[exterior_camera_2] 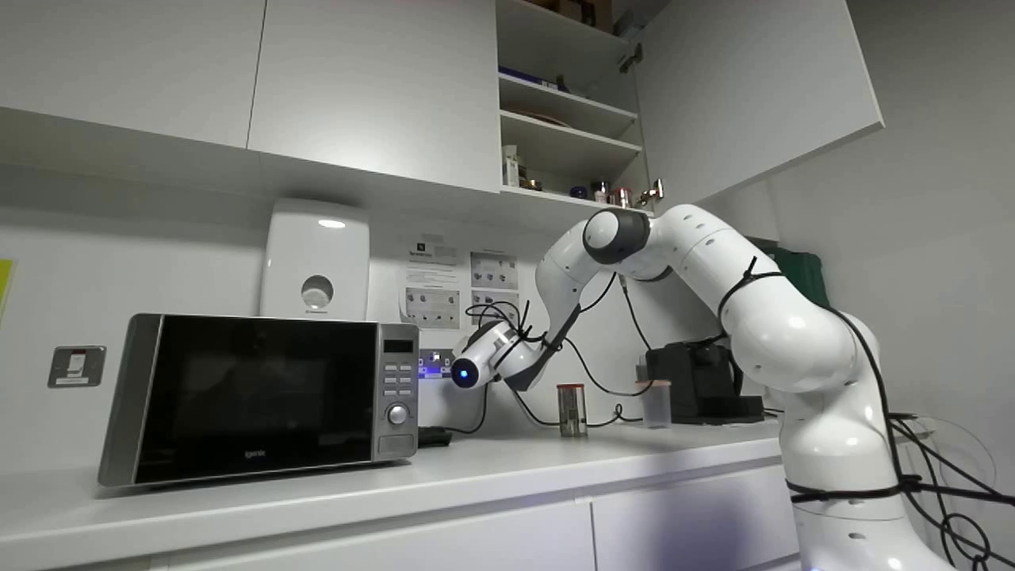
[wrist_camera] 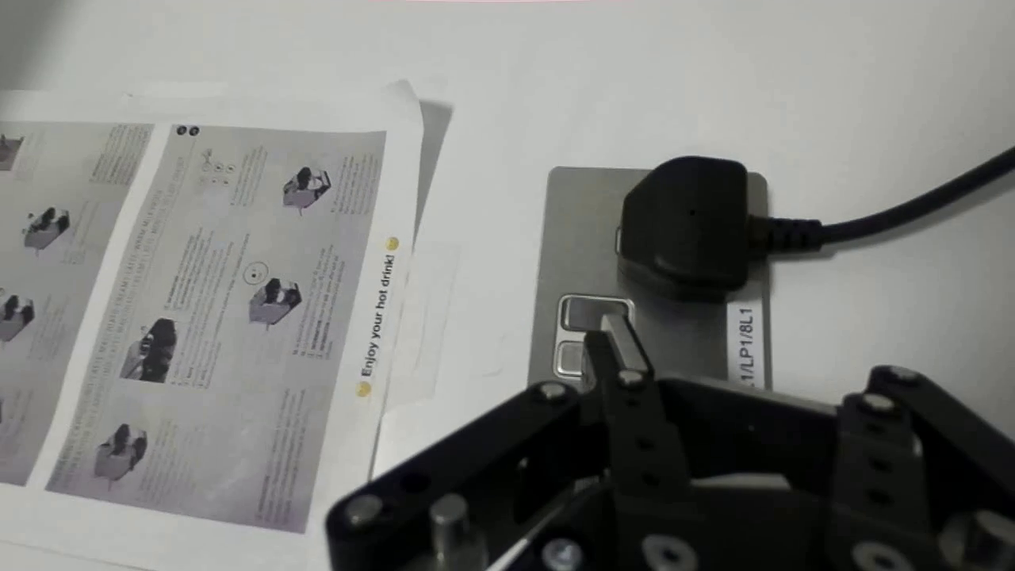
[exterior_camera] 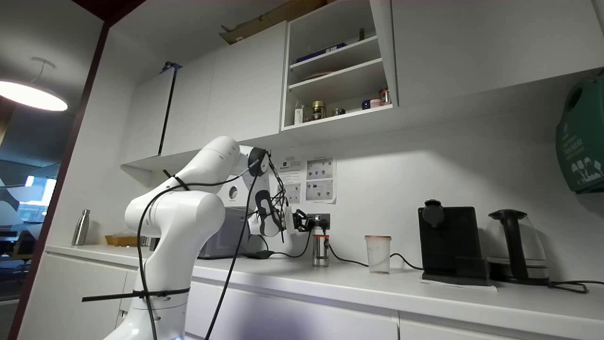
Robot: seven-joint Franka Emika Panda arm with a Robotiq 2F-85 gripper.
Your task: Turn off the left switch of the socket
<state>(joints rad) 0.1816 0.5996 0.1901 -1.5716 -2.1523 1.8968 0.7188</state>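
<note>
Reach seemed done: gripper point(wrist_camera: 622, 339) was pinched together in front of the socket point(wrist_camera: 585, 230), right of centre in the wrist view. Left switch point(wrist_camera: 569, 358) (lower one, probably) couldn't be confirmed off, so a press was likely needed.

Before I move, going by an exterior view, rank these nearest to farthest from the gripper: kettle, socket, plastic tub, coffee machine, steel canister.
1. Socket: directly ahead.
2. Steel canister: below, slightly right.
3. Plastic tub: to the right.
4. Coffee machine: further right.
5. Kettle: far right.
</note>
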